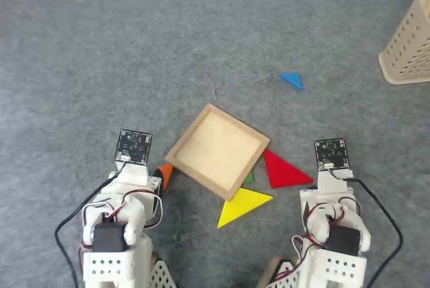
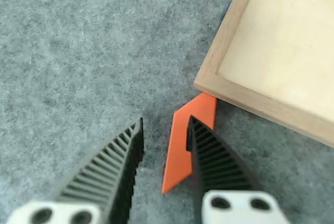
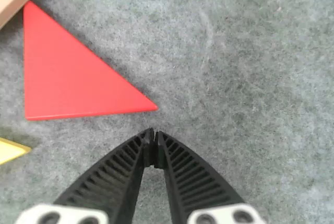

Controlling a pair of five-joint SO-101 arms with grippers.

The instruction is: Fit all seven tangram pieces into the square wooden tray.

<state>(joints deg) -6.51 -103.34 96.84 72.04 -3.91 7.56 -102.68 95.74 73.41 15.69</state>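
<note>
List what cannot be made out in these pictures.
Small green piece: high view, mostly hidden by the square wooden tray; shape unclear.
Orange flat piece: left wrist view, partly behind the right pincer; high view, partly under an arm.
Yellow triangle: right wrist view, cut off by the edge.
Beige slotted basket: high view, cut off at the edge.

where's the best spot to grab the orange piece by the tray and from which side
Across its narrow width near the middle, coming straight down. The orange piece lies flat on the carpet, long and thin, so the open left gripper can straddle its long edges. Avoid the end by the wooden tray, where a finger would likely hit the wall.
</note>
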